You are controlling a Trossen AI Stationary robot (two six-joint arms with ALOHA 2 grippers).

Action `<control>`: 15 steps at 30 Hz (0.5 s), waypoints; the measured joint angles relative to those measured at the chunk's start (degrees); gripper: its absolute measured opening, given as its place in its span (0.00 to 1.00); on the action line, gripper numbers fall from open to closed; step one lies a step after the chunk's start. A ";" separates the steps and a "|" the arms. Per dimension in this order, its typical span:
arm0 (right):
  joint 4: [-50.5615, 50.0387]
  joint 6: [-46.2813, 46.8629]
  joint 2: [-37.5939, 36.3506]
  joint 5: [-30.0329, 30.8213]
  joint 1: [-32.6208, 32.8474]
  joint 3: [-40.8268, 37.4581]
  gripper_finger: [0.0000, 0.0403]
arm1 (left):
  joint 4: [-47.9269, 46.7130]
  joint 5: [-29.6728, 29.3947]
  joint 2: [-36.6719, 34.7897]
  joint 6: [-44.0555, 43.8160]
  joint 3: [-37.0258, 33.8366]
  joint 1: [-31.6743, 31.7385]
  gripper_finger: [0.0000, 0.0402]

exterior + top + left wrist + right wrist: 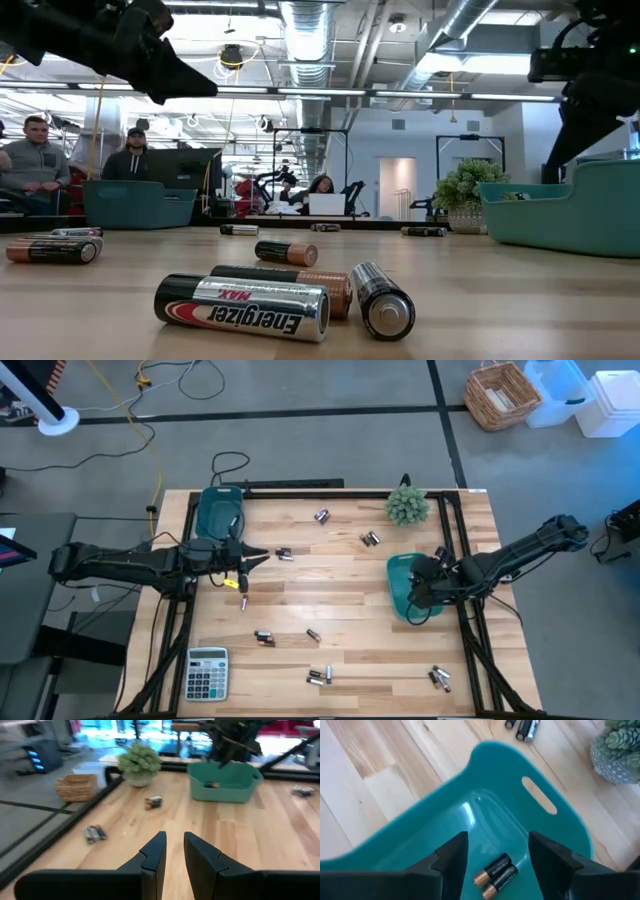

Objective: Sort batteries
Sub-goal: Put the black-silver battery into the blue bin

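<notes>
Silver and dark batteries lie scattered on the wooden table, among them a pair [320, 677] near the front edge, one [285, 554] just ahead of my left gripper and several [245, 305] close to the low camera. Two batteries [495, 872] lie side by side on the floor of the right teal bin [400, 575]. My right gripper [497, 839] hangs open above them, tilted down into the bin, touching nothing. My left gripper [174, 847] is raised above the table near the left teal bin [220, 510], pointing toward the table's right edge, its fingers a narrow gap apart with nothing between them.
A grey calculator [207, 673] lies at the near left corner. A small potted plant [407, 506] stands at the far right, with more batteries [371, 539] close by. A black frame runs along the table's edges. People sit beyond the table in the low view.
</notes>
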 joint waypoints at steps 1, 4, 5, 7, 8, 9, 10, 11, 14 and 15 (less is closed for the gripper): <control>0.55 -0.48 -0.24 0.48 0.00 0.00 0.56 | 0.04 1.04 0.55 0.28 0.00 0.01 0.15; 2.31 -2.11 -1.03 1.33 0.00 0.11 0.56 | 1.61 1.56 3.01 0.57 0.00 -0.03 0.16; 2.79 -2.65 -1.25 1.55 0.00 0.21 0.56 | 2.63 1.60 4.08 0.63 0.00 -0.03 0.17; 3.73 -3.55 -1.58 2.58 0.00 0.89 0.56 | 5.24 3.65 6.64 1.07 0.00 0.01 0.20; 4.70 -4.57 -1.83 3.12 0.00 1.29 0.56 | 6.60 5.45 8.01 1.48 0.00 0.01 0.21; 5.89 -5.75 -2.02 3.29 0.00 1.57 0.56 | 8.09 7.22 9.57 1.93 0.00 0.01 0.23; 7.21 -7.15 -2.34 3.46 0.00 1.74 0.56 | 9.90 9.70 11.31 2.26 0.00 -0.03 0.25; 8.62 -8.47 -2.54 3.80 0.00 1.91 0.56 | 11.53 12.03 13.13 2.86 0.00 -0.03 0.26; 13.59 -12.72 -2.60 4.35 -0.11 2.43 0.56 | 15.98 18.86 18.43 4.28 0.02 -0.03 0.32; 14.60 -13.57 -2.58 4.35 -0.11 2.50 0.56 | 17.56 20.63 20.13 4.49 0.02 -0.03 0.33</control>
